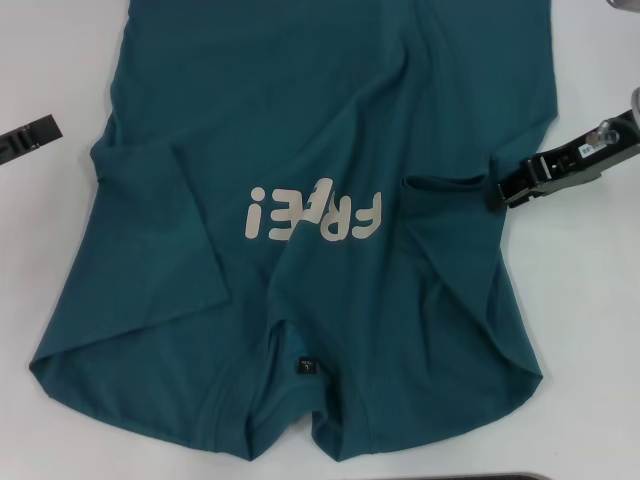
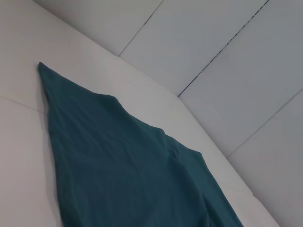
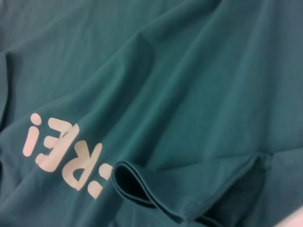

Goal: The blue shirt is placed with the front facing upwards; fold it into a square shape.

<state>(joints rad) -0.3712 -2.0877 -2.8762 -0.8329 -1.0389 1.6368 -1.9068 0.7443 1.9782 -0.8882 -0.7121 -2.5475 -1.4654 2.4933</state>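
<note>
Teal-blue shirt, cream lettering, seemingly dark tag.

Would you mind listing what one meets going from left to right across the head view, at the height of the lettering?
left gripper at the left edge → white table → folded-in sleeve of the blue shirt → cream lettering → right gripper at the shirt's right edge.

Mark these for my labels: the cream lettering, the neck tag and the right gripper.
cream lettering [image 1: 314, 213], head view, middle of the chest print.
neck tag [image 1: 304, 367], head view, the small dark patch inside the collar.
right gripper [image 1: 497, 190], head view, its fingers at the sleeve edge.
</note>
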